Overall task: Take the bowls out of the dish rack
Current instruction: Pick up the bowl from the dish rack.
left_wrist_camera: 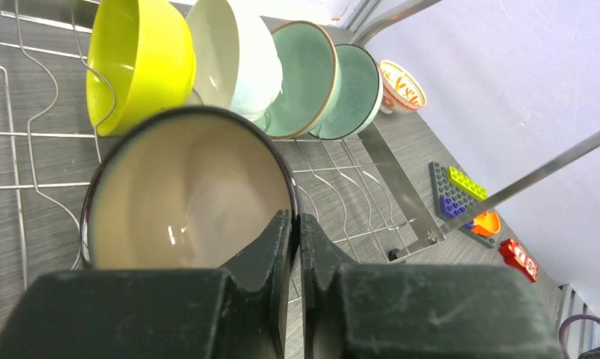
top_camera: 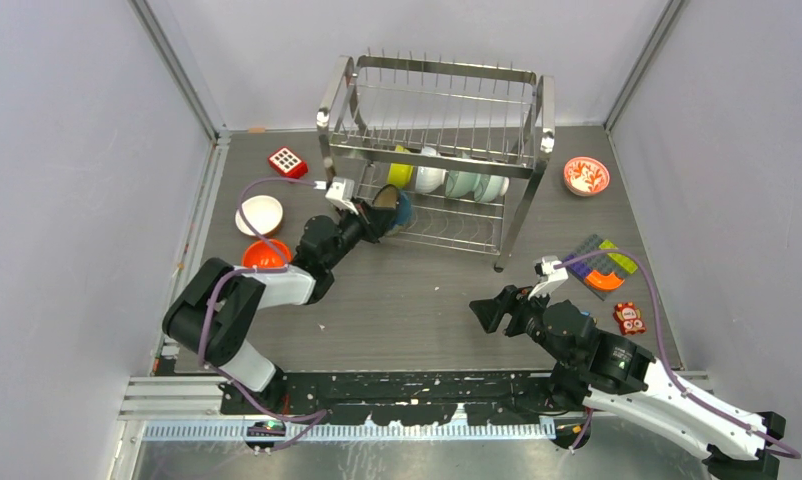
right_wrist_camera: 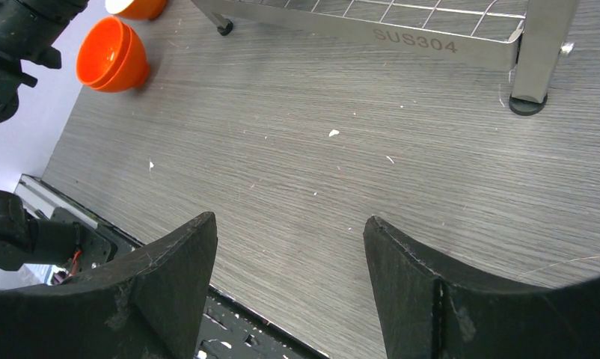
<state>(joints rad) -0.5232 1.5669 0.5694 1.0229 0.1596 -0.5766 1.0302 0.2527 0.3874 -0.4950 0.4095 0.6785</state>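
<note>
The steel dish rack [top_camera: 525,168] stands at the back centre. Its lower tier holds a lime bowl [top_camera: 401,174], a white bowl [top_camera: 429,178] and two pale teal bowls [top_camera: 462,183] on edge. My left gripper [top_camera: 383,214] is shut on the rim of a dark bowl [left_wrist_camera: 185,194] with a beige inside, at the lower tier's left front over the wires. In the left wrist view the lime bowl [left_wrist_camera: 136,63], the white bowl [left_wrist_camera: 233,56] and the teal bowls [left_wrist_camera: 304,78] stand behind it. My right gripper [top_camera: 487,312] is open and empty above the table [right_wrist_camera: 289,224].
A white bowl [top_camera: 260,214] and an orange bowl [top_camera: 265,255] sit on the table left of the rack. A red-and-white patterned bowl [top_camera: 586,176] sits to its right. A red dotted block [top_camera: 288,161], toy bricks [top_camera: 605,265] and a small red toy [top_camera: 630,317] lie around.
</note>
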